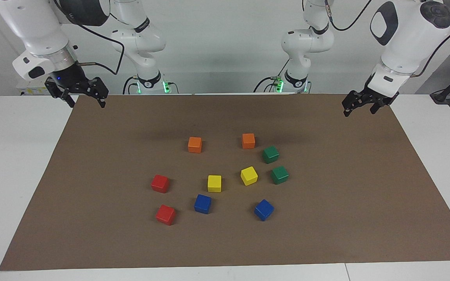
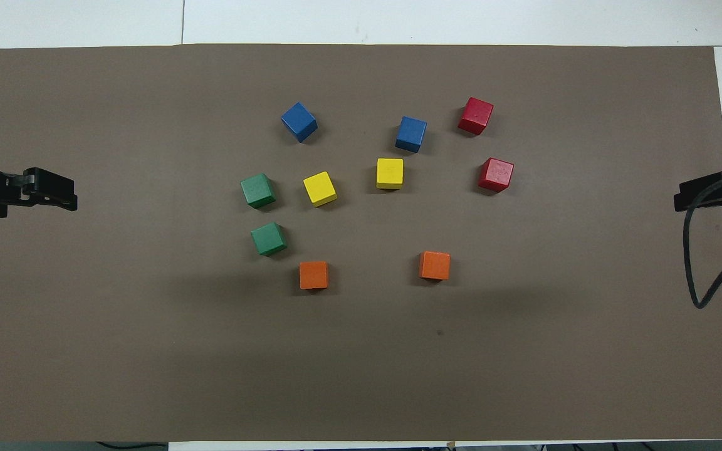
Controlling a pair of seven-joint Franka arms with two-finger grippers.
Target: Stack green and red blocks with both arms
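Observation:
Two dark green blocks lie close together on the brown mat toward the left arm's end, one [image 1: 270, 154] [image 2: 269, 238] nearer to the robots than the other [image 1: 279, 175] [image 2: 257, 190]. Two bright red blocks lie toward the right arm's end, one [image 1: 160, 183] [image 2: 496, 175] nearer to the robots than the other [image 1: 165, 214] [image 2: 476, 115]. All four rest singly on the mat. My left gripper [image 1: 359, 111] [image 2: 71, 194] is open and empty, raised over the mat's edge at its own end. My right gripper [image 1: 86, 102] [image 2: 680, 195] is open and empty, raised over the mat's edge at its own end.
Two orange cubes [image 1: 195, 144] [image 1: 248, 141] lie nearest the robots. Two yellow cubes [image 1: 214, 183] [image 1: 249, 175] lie between the reds and greens. Two blue cubes [image 1: 202, 203] [image 1: 264, 209] lie farthest out. The brown mat [image 1: 365, 218] covers the white table.

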